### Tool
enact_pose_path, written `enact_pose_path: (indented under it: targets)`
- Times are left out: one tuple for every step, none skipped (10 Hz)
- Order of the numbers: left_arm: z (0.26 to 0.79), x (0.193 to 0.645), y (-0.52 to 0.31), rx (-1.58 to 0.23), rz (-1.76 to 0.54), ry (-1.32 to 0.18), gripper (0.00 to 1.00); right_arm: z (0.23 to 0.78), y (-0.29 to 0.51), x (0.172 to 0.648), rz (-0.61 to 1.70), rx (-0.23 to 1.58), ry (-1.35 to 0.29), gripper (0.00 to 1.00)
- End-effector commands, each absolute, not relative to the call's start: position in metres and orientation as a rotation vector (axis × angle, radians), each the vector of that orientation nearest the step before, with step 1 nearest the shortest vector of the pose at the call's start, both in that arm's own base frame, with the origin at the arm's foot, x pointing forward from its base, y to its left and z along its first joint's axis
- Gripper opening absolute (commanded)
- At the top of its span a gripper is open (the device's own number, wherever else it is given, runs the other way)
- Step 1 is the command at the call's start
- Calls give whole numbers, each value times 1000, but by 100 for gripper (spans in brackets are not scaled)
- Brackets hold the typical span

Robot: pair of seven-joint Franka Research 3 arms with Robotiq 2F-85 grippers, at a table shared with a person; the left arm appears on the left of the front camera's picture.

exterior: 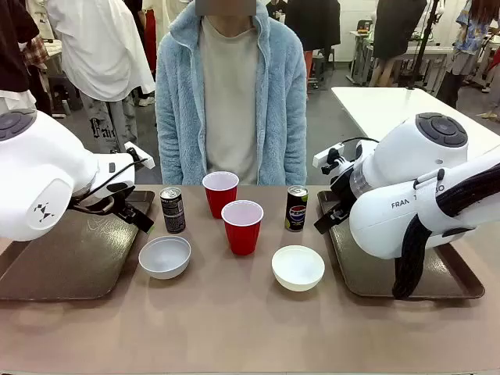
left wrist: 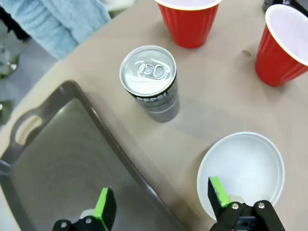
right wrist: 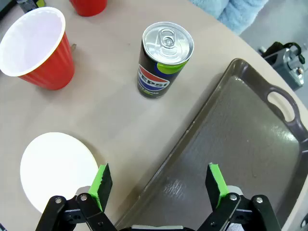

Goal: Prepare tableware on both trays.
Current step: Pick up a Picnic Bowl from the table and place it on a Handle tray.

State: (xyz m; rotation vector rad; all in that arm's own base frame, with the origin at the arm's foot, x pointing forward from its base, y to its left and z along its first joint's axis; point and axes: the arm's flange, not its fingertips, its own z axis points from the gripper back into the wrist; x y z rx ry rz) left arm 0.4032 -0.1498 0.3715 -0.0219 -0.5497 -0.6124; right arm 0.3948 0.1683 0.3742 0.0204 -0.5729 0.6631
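Observation:
Two dark brown trays [exterior: 55,269] [exterior: 367,273] lie at the table's left and right ends. Between them stand two red cups [exterior: 220,192] [exterior: 242,226], a dark can [exterior: 173,209], a Pepsi can [exterior: 296,208] and two white bowls [exterior: 165,256] [exterior: 298,267]. My left gripper [left wrist: 162,199] hangs open over the left tray's rim [left wrist: 120,149], with the dark can [left wrist: 151,84] ahead and a bowl [left wrist: 243,168] under one finger. Open as well, my right gripper [right wrist: 159,183] hovers above the right tray's edge [right wrist: 192,139], near the Pepsi can [right wrist: 163,62] and the other bowl [right wrist: 55,168].
A person in a light blue fleece jacket [exterior: 230,94] stands at the table's far side, hands out of sight. Both trays hold nothing. Bare tabletop [exterior: 234,328] stretches along the front edge. Another white table [exterior: 391,105] stands behind at the right.

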Motion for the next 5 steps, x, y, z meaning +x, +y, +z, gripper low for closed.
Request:
enact_pose_path:
  targets:
    - [372, 403, -150, -22, -613, -550, 100, 374, 168, 395, 663, 20, -573, 100]
    - [372, 403, -150, -22, -613, -550, 100, 374, 168, 395, 663, 20, -573, 100]
    - [372, 403, -150, -22, -613, -550, 100, 374, 168, 395, 663, 20, -573, 100]
    - [372, 403, -150, -22, -613, -550, 100, 374, 168, 395, 663, 20, -573, 100]
    - [372, 403, -150, -22, -613, -550, 100, 374, 168, 395, 663, 20, -573, 100]
